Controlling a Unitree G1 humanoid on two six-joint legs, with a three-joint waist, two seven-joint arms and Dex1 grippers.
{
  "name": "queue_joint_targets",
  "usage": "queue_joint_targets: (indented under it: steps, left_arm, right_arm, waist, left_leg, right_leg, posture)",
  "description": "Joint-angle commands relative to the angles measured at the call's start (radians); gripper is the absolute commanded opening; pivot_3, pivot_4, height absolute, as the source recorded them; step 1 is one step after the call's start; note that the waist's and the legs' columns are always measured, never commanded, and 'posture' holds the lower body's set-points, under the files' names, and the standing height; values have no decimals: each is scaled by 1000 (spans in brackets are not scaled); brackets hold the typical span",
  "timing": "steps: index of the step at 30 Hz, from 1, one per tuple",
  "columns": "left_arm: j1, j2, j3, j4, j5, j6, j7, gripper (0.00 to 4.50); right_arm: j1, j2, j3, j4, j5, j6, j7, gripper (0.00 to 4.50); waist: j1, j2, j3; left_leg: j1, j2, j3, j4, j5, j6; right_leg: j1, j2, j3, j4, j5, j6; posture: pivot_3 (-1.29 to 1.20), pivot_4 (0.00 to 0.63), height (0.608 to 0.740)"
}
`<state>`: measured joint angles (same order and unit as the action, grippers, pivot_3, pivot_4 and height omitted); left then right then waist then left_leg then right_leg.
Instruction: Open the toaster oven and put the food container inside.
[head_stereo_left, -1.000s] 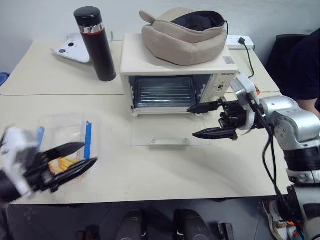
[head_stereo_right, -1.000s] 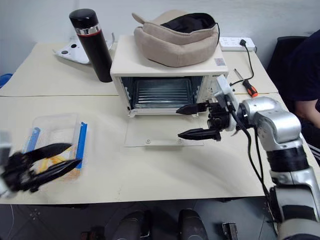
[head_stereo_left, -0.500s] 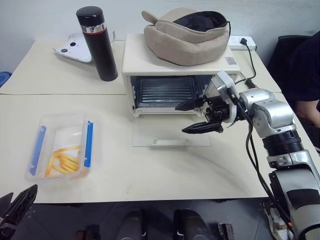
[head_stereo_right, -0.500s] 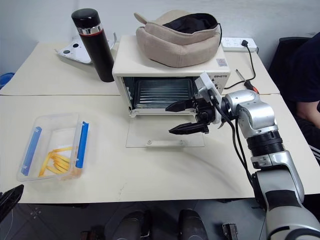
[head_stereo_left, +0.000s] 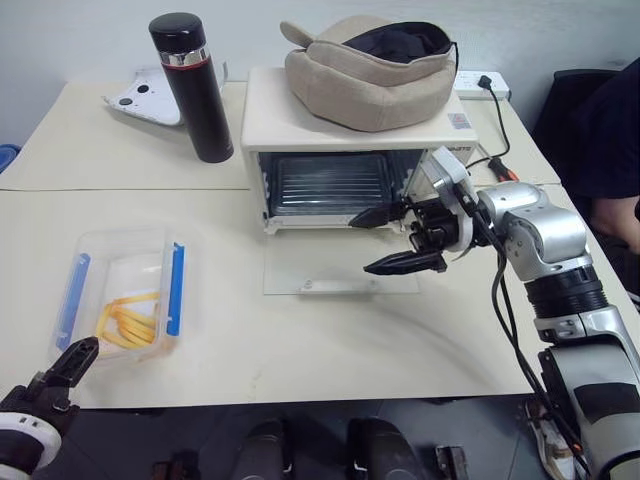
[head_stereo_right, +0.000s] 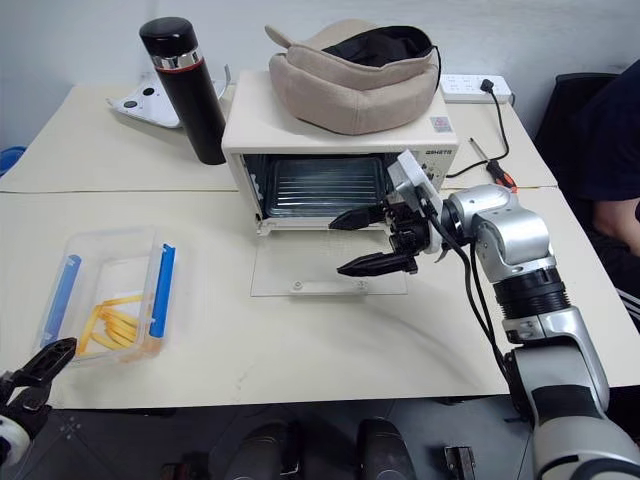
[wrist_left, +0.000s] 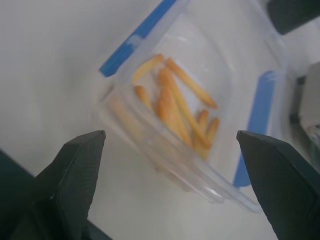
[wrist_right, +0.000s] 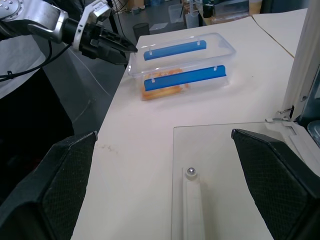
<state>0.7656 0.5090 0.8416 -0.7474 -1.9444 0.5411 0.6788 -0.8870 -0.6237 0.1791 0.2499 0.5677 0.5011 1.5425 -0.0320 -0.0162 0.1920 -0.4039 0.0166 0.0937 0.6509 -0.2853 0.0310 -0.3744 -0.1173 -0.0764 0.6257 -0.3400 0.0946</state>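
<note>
The toaster oven (head_stereo_left: 355, 150) is sitting at the back middle of the cream table (head_stereo_left: 300, 340) with its glass door (head_stereo_left: 340, 272) dropped flat onto the tabletop, so you're looking straight at the wire rack inside. A tan padded pouch (head_stereo_left: 370, 60) is lying on its roof. Your right gripper (head_stereo_left: 395, 240) is hovering just over the far right corner of that door, right in front of the oven mouth, fingers spread wide and holding nothing; in the right wrist view the door's white bar handle (wrist_right: 192, 200) is showing between them. The food container (head_stereo_left: 125, 300) is sitting well apart from the oven, over on the left near the front edge of the table, flat, with its two blue side clips and the yellow strips of food showing through the clear plastic. Your left gripper (head_stereo_left: 60, 368) is poking up at the front left edge of the table, just beside the container's near corner, not touching it, and in the left wrist view its fingers (wrist_left: 80, 170) are standing wide apart and empty. A black thermos (head_stereo_left: 190, 85) is standing upright left of the oven, and a white power strip (head_stereo_left: 480, 85) is lying behind the oven on the right.
</note>
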Motion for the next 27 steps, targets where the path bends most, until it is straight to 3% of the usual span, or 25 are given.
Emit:
queue_joint_targets:
  steps: [1, 7, 11, 22, 27]
  left_arm:
    - [-49, 34, -49, -19, -28, -84, 105, 4465]
    - [-174, 62, -145, 16, -28, -141, 271, 4465]
    - [-206, 56, -159, 32, -28, -146, 314, 3667]
    - [-266, 88, -97, 164, -28, -77, 344, 432]
    - [-263, 241, 10, 308, -28, 90, 259, 249]
  right_arm:
    - [4, -18, -48, -54, 27, 14, 26, 4500]
    - [29, -28, -68, -95, 30, 32, 8, 4500]
    - [38, -43, -94, -125, 44, 55, -4, 4500]
    - [78, -66, -127, -200, 57, 81, -30, 4500]
    - [86, -101, -145, -221, 100, 166, -23, 4500]
  waist:
    - [1, 0, 0]
    - [4, 0, 0]
    - [4, 0, 0]
    - [4, 0, 0]
    - [4, -1, 0]
  left_leg:
    - [0, 0, 0, 0, 0, 0]
    - [0, 0, 0, 0, 1, 0]
    - [0, 0, 0, 1, 1, 0]
    - [1, 0, 0, 1, 1, 0]
    - [0, 0, 0, 1, 2, 0]
  right_leg:
    - [0, 0, 0, 0, 0, 0]
    - [1, 1, -1, 1, 0, 0]
    - [1, 1, -1, 0, 0, 0]
    - [2, 1, -1, 1, 0, 0]
    - [1, 2, -1, 1, 0, 0]
  posture:
    - [0, 150, 740]
    - [0, 150, 740]
    - [0, 150, 740]
    - [0, 150, 740]
    - [0, 150, 740]
